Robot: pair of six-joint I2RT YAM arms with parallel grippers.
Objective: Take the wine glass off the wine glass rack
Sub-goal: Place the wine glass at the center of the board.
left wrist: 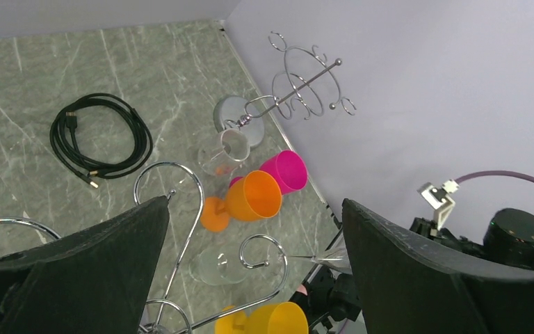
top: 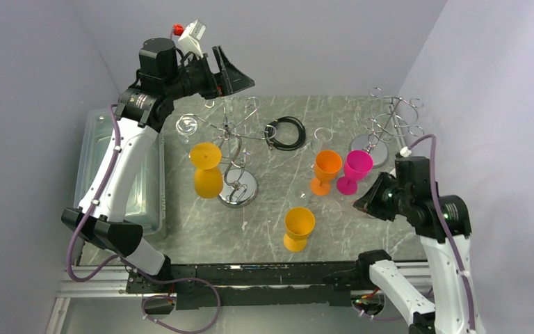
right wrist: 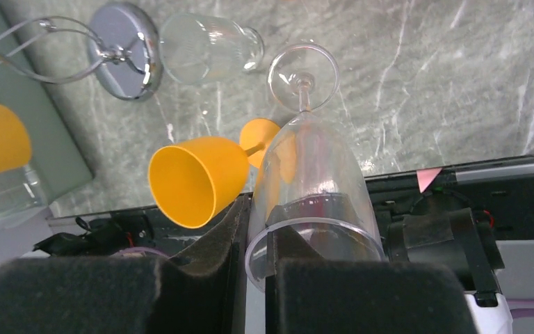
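Cable (top: 301, 132) between wine glass rack (top: 238, 188), left, and smaller rack (top: 375, 147), right.

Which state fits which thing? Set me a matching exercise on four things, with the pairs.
1 left yellow plastic goblet
2 clear stemmed wine glass
3 black coiled cable
4 magenta plastic goblet

A lying on the grey marble table
B rim pinched in the right jaws
C hanging on the left chrome wire rack
D standing beside the orange plastic goblet

Pairs: 1-C, 2-B, 3-A, 4-D

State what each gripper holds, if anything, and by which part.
The right gripper holds a clear wine glass by the rim of its bowl, pinching the wall. The left gripper is open and holds nothing.
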